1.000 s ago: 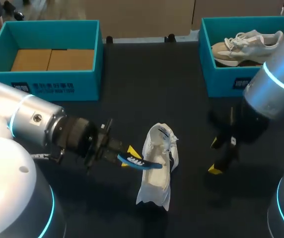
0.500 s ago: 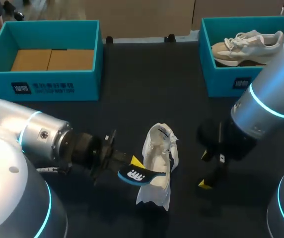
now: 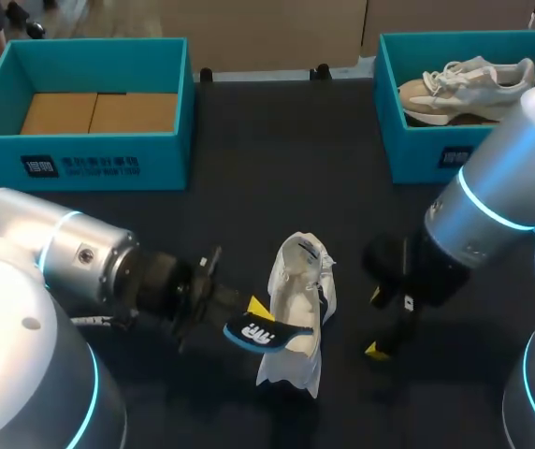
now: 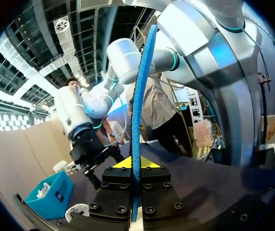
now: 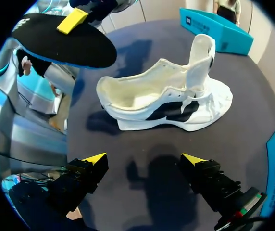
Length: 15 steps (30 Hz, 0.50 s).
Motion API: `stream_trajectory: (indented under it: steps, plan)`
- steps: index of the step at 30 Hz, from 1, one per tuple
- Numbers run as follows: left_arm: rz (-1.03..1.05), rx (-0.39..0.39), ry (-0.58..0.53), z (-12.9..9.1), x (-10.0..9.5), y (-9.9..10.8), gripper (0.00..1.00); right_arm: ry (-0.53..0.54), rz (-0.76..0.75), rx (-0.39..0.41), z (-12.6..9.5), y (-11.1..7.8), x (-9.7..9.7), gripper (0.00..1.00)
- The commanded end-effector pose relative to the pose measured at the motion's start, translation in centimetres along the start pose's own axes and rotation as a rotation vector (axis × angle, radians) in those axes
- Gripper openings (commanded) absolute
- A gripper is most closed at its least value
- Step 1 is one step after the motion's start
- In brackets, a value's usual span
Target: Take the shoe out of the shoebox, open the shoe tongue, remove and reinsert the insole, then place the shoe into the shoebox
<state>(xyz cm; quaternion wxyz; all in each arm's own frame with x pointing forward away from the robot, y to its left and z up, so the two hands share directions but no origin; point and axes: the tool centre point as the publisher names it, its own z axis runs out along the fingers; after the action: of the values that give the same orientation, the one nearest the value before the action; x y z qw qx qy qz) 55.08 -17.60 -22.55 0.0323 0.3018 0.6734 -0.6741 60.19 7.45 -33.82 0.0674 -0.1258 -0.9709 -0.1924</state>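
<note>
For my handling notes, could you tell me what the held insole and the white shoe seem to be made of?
The insole looks like foam: matte black face, thin blue edge that seems spongy. The white shoe seems smooth synthetic leather or textile, matte, with black side markings.

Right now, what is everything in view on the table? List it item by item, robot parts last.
white sneaker with dark side marks: one, white, mid-table, tongue raised.
black insole with blue underside: one, out of the shoe, at its left side.
teal shoebox with cardboard floor: one, far left, no shoe inside.
second teal shoebox: one, far right.
beige lace-up sneaker: one, inside the second teal shoebox.
black table: one, under everything.
left gripper: fingers shut on the insole.
right gripper: fingers open, empty, right of the white sneaker.
</note>
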Motion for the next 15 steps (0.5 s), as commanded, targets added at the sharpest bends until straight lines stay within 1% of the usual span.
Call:
stream_trajectory:
  steps: [1, 5, 10, 11, 15]
  plan:
    - [0.019, 0.029, -0.004, 0.1, 0.4, 0.5, 0.0, -0.016, 0.004, -0.006, 1.5, 0.9, 0.4, 1.0]
    - [0.038, 0.04, 0.005, -0.2, 0.6, 1.5, 0.0, -0.03, 0.007, -0.018, 2.2, 1.5, 0.9, 1.0]
    - [0.054, 0.075, 0.003, -0.4, 0.4, 2.7, 0.0, -0.041, 0.016, -0.027, 2.8, 2.3, 1.5, 1.0]
    - [0.057, 0.086, 0.007, -0.4, 0.3, 2.8, 0.0, -0.042, 0.016, -0.025, 2.9, 2.5, 1.5, 1.0]
    - [0.057, 0.086, 0.007, -0.4, 0.3, 2.8, 0.0, -0.042, 0.02, -0.02, 3.2, 2.7, 1.5, 1.0]
